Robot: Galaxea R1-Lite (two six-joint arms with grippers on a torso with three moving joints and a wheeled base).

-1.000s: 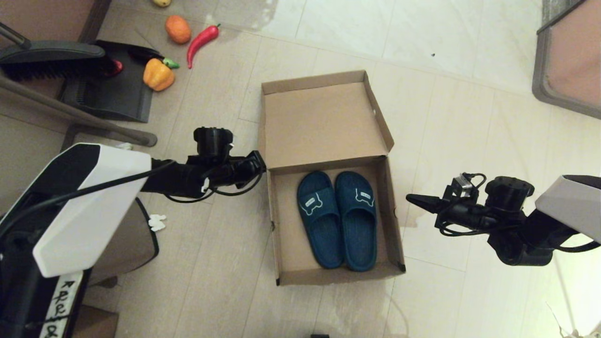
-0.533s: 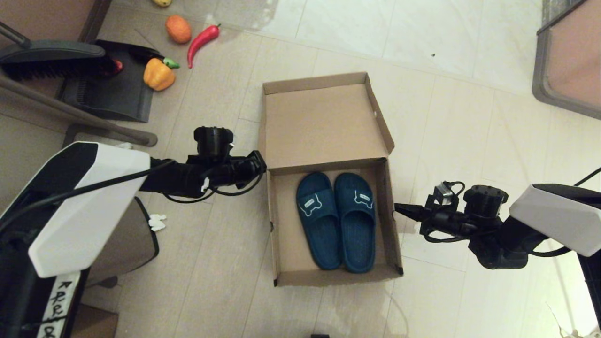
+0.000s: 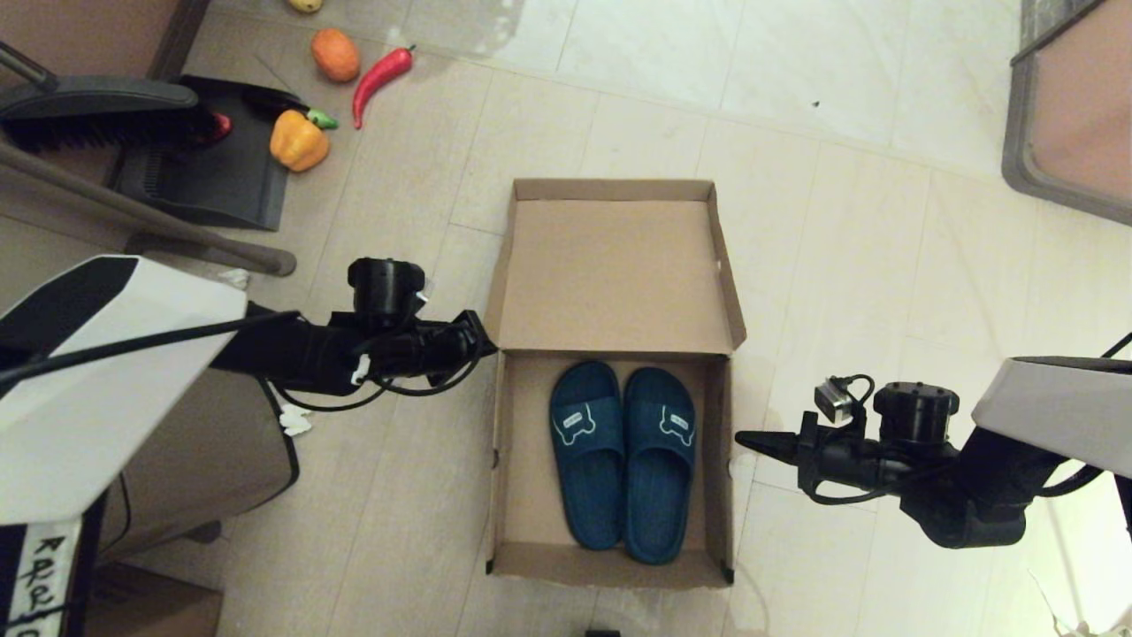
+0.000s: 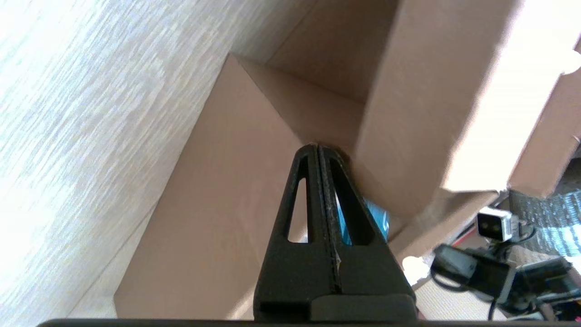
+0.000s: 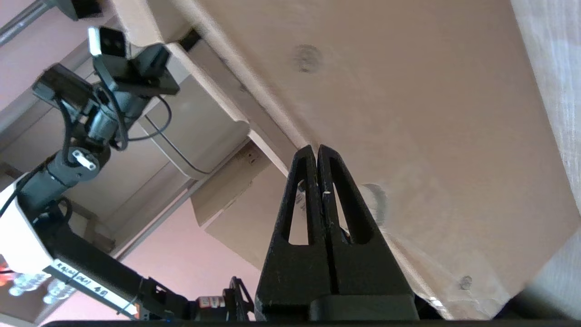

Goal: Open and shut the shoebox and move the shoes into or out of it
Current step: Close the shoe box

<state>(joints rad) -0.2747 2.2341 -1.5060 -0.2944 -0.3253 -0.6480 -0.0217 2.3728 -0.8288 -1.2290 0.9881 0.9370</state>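
The brown cardboard shoebox point(image 3: 526, 460) lies open on the floor, its hinged lid point(image 3: 610, 274) laid back on the far side. Both dark teal slippers point(image 3: 619, 460) sit side by side inside, bear patches up. My left gripper point(image 3: 485, 334) is shut, with its tip against the box's left wall at the hinge corner. In the left wrist view the tips point(image 4: 317, 147) touch the cardboard wall point(image 4: 218, 204), and a bit of teal slipper point(image 4: 374, 218) shows behind. My right gripper point(image 3: 743, 439) is shut, its tip at the box's right wall point(image 5: 408, 136), as the right wrist view point(image 5: 316, 149) shows.
A black dustpan point(image 3: 212, 168) and brush point(image 3: 97, 111) lie far left, with a yellow pepper point(image 3: 298, 140), a red chili point(image 3: 380, 75) and an orange point(image 3: 335, 55). A brown bin point(image 3: 221, 442) stands under my left arm. A grey-framed panel point(image 3: 1061, 115) is far right.
The shoebox has turned square to me and slid nearer, slippers still inside. Both arms came nearer with it; the right gripper closed in on the right wall.
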